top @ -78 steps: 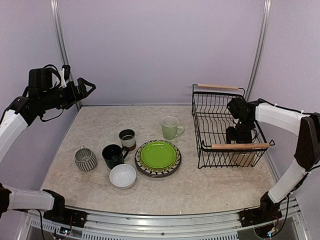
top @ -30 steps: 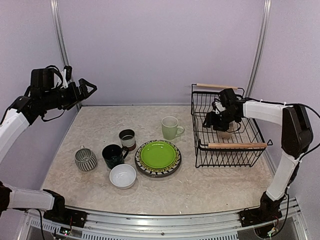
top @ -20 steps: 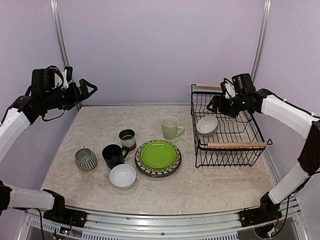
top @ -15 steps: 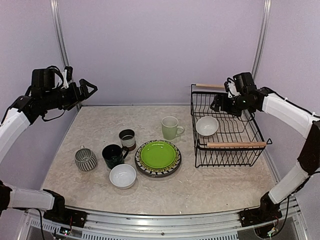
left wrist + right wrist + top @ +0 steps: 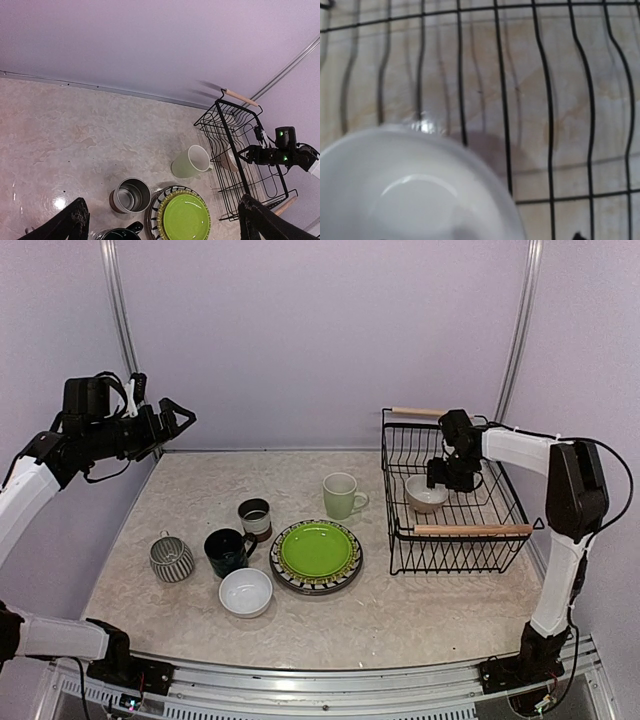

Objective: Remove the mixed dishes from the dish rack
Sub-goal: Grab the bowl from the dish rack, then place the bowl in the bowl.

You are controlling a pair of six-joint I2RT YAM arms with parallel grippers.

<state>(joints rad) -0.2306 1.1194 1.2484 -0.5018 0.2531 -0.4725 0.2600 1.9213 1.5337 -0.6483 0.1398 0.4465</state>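
While right gripper [image 5: 442, 476] sits inside dish rack [image 5: 470, 531], touching or just above white bowl [image 5: 427, 496], grip unreadable: cannot tell. Bowl in rack's left half. Left gripper [image 5: 183, 416] raised far left, fingers spread, empty. Lime-green plate [image 5: 316, 549] on table.

Dish rack [image 5: 470, 531] stands at right on the surface [image 5: 400, 620], one bowl [image 5: 427, 494] inside. Stacked plates [image 5: 316, 555] lie left of it, second bowl [image 5: 246, 591] front-left of them.

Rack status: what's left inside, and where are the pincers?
Left pincer open, raised at far left. Right pincer down in rack, at the bowl; grip unclear. One white bowl left in rack. No other dish seen inside.
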